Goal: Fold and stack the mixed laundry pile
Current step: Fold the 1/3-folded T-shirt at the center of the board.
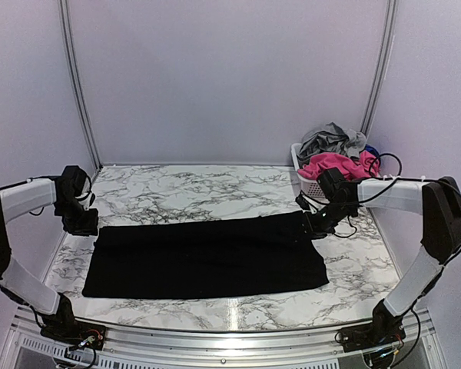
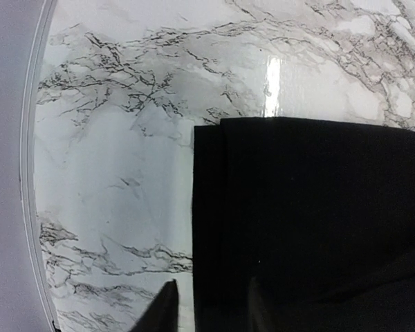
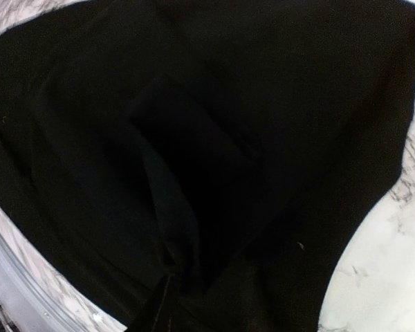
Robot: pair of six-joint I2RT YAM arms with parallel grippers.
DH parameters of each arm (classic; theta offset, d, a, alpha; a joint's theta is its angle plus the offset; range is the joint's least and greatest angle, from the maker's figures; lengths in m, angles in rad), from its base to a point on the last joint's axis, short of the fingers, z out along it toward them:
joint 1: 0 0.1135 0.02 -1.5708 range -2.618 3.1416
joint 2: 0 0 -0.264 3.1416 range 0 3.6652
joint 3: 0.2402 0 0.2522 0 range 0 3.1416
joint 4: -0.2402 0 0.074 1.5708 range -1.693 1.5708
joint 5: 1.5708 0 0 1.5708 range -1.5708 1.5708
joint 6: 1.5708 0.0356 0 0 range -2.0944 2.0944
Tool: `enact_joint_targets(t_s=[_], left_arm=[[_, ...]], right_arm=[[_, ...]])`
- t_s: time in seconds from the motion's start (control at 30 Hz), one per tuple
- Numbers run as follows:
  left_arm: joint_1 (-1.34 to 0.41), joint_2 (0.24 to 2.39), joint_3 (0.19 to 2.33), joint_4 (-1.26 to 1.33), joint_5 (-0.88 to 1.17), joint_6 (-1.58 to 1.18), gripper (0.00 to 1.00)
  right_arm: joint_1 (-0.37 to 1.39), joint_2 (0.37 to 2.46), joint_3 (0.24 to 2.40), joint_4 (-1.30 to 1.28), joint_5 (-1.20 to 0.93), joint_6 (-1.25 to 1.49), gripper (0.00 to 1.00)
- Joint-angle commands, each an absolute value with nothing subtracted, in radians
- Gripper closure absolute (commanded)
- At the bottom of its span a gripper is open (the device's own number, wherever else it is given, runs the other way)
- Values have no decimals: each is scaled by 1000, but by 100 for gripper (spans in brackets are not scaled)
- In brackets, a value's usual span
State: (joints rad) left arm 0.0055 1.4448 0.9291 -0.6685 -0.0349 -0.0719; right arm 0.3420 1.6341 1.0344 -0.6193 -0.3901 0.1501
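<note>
Over on the left, the left gripper hovers at the far left corner of the large black cloth, and the left wrist view shows its fingers spread, one over bare marble, the other over the fabric, with the cloth's edge running between them. The cloth itself lies flat in a long band across the middle of the marble table, doubled over along its left end. At its far right corner sits the right gripper, just above the fabric; its wrist view is nearly all black, with a ridge of cloth rising toward the fingers, so whether they pinch it I cannot tell. Far right, the white basket holds the grey trousers, the pink piece and a bit of dark blue.
</note>
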Motion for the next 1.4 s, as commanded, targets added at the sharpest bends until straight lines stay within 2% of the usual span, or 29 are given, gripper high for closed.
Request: enact_joint_targets(t_s=[0.0, 0.07, 0.13, 0.2, 0.27, 0.37, 0.57, 0.73, 0.87, 1.07, 1.17, 1.27, 1.37], left_arm=[[7, 1340, 984, -715, -20, -93, 53], [8, 1291, 1002, -695, -5, -87, 49], [8, 1264, 1013, -659, 42, -72, 43], [8, 1276, 1023, -640, 86, -70, 43], [8, 1319, 1032, -629, 113, -78, 48], [-61, 1384, 1035, -604, 118, -97, 56], [-197, 1484, 1009, -541, 109, -136, 57], [-243, 1561, 989, -535, 81, -151, 59], [-244, 1558, 981, -531, 58, -147, 59], [-243, 1588, 980, -538, 20, -136, 59], [-243, 1591, 992, -534, 40, -143, 59], [-244, 1597, 1014, -529, 62, -139, 58], [-244, 1600, 1040, -528, 71, -134, 57]], right_arm=[[336, 1599, 1107, -762, -436, 47, 60], [331, 1574, 1137, -786, -400, 35, 50], [321, 1569, 1178, -788, -377, 40, 47], [320, 1592, 1230, -770, -378, 55, 46], [330, 1633, 1267, -742, -411, 70, 46], [369, 1710, 1320, -698, -439, 87, 49], [475, 1854, 1376, -631, -477, 109, 61], [519, 1893, 1288, -610, -471, 106, 68], [526, 1829, 1151, -613, -480, 120, 68], [485, 1666, 1070, -687, -508, 133, 61], [404, 1597, 1109, -677, -554, 147, 52], [351, 1606, 1184, -650, -556, 138, 49], [345, 1709, 1290, -696, -513, 82, 49]])
